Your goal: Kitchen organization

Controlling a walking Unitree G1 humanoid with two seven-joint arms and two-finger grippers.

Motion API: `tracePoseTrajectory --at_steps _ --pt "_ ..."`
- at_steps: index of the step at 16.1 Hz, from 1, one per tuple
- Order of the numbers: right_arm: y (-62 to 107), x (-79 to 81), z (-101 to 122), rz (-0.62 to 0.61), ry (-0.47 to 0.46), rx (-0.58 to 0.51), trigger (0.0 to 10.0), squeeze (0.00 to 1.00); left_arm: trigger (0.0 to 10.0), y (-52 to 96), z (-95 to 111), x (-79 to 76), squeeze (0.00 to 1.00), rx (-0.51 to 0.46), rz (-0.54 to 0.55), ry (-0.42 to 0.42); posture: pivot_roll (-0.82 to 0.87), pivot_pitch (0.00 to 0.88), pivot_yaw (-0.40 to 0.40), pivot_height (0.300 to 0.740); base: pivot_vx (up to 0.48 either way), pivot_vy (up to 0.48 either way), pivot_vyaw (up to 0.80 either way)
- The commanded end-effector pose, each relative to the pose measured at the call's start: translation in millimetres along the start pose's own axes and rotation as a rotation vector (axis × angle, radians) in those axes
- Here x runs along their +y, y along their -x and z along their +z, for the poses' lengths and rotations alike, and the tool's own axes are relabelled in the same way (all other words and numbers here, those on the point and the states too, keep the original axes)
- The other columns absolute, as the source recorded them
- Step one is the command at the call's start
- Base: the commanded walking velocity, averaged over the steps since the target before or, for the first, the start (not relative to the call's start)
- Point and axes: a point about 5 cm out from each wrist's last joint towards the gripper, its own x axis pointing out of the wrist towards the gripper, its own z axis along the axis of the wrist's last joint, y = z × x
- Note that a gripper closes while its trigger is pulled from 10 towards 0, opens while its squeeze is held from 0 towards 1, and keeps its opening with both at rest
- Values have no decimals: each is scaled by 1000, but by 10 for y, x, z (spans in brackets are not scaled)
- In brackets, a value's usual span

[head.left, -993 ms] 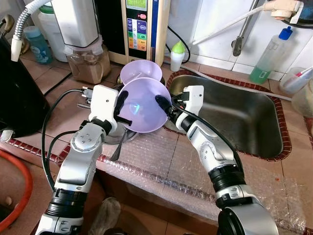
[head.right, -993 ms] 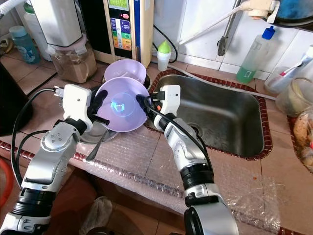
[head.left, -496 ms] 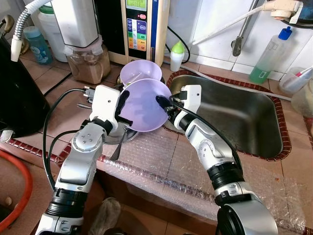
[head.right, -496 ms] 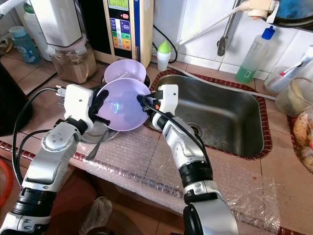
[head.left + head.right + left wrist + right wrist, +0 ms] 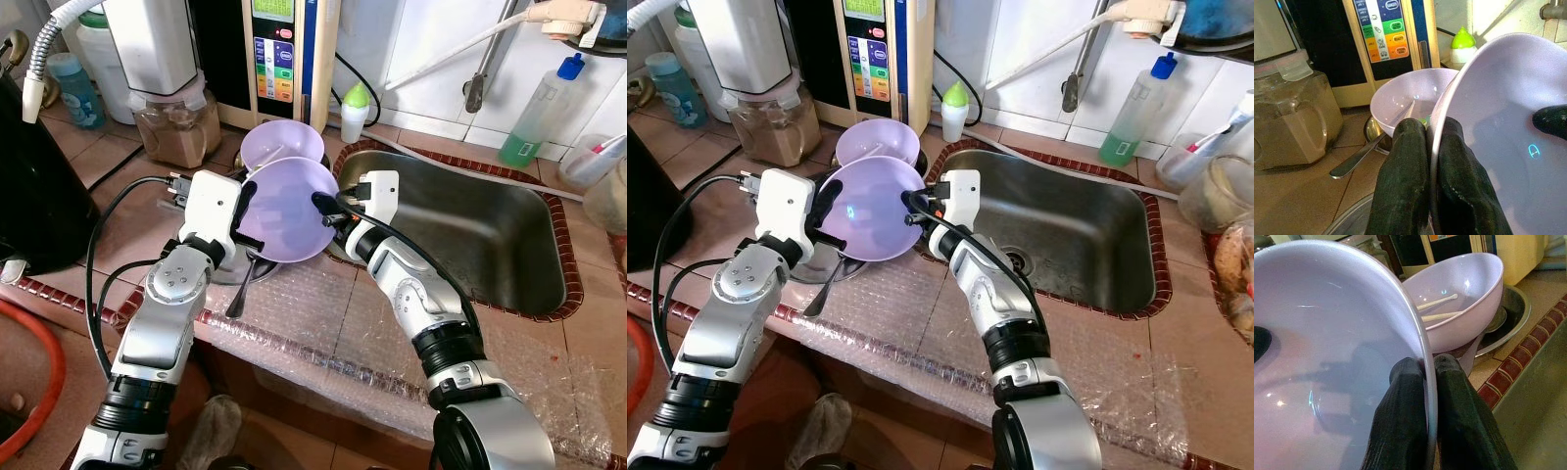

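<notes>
Beside the sink (image 5: pixel 460 230): lilac bowl (image 5: pixel 286 208) is held tilted.
Left gripper (image 5: pixel 1427 161): clamped on rim.
Right gripper (image 5: pixel 1422 396): pinched on opposite rim, for steadiness.

**What the held bowl hides and the edges cut off**

The tilted lavender bowl (image 5: pixel 286 211) is the landmark. Behind it, the second lavender bowl (image 5: pixel 282 147) shows only its far half. Beneath it, a steel dish (image 5: pixel 1508 316) and the head of a dark spoon (image 5: pixel 241 289) are mostly covered. In the left wrist view, the bowl's rim runs past the picture's edge. Some labels on the panel (image 5: pixel 1383 27) behind it are too small to read. Right of it, the green-topped bottle (image 5: pixel 537 113) is partly hidden by the held bowl.
</notes>
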Motion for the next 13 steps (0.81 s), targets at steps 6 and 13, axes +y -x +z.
tracePoseTrajectory --at_steps 6,13 --pt "95 -314 61 -168 -61 -21 0 0 10000 -8 119 11 0 -62 -21 -22 72 0 -26 740 0 0 0" --pt "31 -203 266 -65 -280 -139 0 0 10000 60 169 204 1000 -70 65 15 78 0 -37 740 0 0 0"
